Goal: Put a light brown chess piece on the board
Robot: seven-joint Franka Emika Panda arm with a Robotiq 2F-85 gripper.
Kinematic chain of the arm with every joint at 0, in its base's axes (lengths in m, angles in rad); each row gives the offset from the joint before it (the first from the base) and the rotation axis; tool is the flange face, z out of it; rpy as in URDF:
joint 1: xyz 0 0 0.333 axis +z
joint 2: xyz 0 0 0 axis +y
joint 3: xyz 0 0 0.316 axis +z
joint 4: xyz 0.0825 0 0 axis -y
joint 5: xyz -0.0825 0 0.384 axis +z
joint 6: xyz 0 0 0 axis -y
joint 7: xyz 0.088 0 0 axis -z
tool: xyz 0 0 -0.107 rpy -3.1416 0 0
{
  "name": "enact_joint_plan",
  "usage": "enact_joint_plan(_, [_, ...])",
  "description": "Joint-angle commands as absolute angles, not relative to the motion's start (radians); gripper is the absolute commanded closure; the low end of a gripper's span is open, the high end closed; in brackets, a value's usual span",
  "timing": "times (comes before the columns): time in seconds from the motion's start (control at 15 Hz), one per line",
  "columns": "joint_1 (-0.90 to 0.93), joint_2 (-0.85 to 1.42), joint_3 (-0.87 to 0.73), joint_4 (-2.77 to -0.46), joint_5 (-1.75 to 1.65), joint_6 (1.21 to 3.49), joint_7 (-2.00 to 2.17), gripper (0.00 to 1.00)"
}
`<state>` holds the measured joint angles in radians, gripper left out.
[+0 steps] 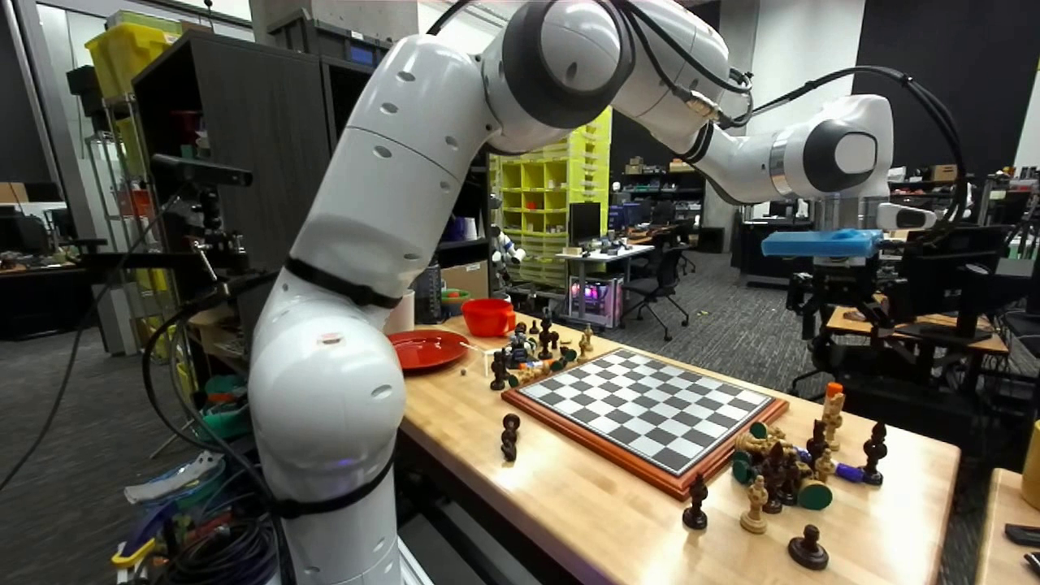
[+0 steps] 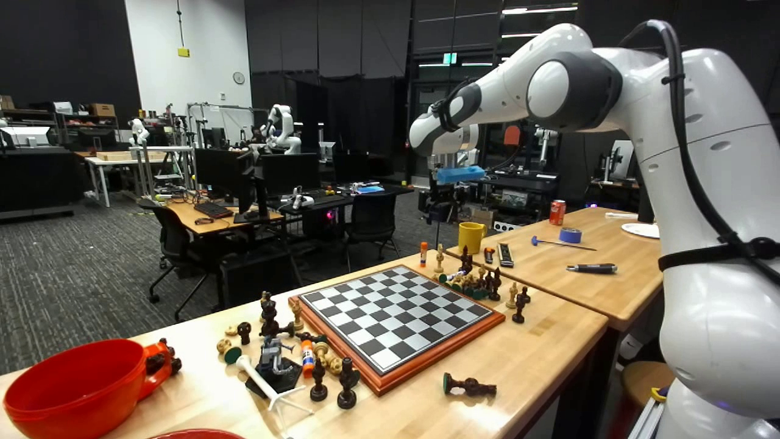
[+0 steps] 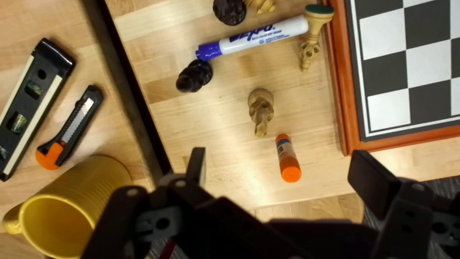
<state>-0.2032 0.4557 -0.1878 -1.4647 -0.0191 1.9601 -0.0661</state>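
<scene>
The checkered board with a reddish-brown rim (image 1: 601,449) lies on the table, also in an exterior view (image 2: 439,353) and at the right of the wrist view (image 3: 340,90). A light brown chess piece (image 3: 261,108) stands upright beside the board; it also shows in both exterior views (image 1: 833,418) (image 2: 439,259). A second light brown piece (image 3: 313,32) lies against the rim. Another light brown piece (image 1: 754,505) stands near dark pieces. My gripper (image 3: 282,167) is open and empty, high above this table end, also in both exterior views (image 1: 841,305) (image 2: 440,210).
An orange glue stick (image 3: 288,158) stands close to the upright light brown piece. A marker (image 3: 251,39) and dark pieces (image 3: 194,76) are near. A yellow mug (image 3: 61,216), a knife (image 3: 72,126) and a level (image 3: 32,104) are on the adjoining table. A red bowl (image 2: 79,390) stands at the far end.
</scene>
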Motion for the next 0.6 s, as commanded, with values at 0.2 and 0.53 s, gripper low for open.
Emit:
enact_joint_plan(0.2, [-0.255, 0.585, -0.172, -1.287, -0.002, 1.905, -0.06, 0.0])
enact_joint_plan(0.53, [-0.286, 0.643, -0.16, -1.205, 0.019, 1.834, -0.066, 0.0])
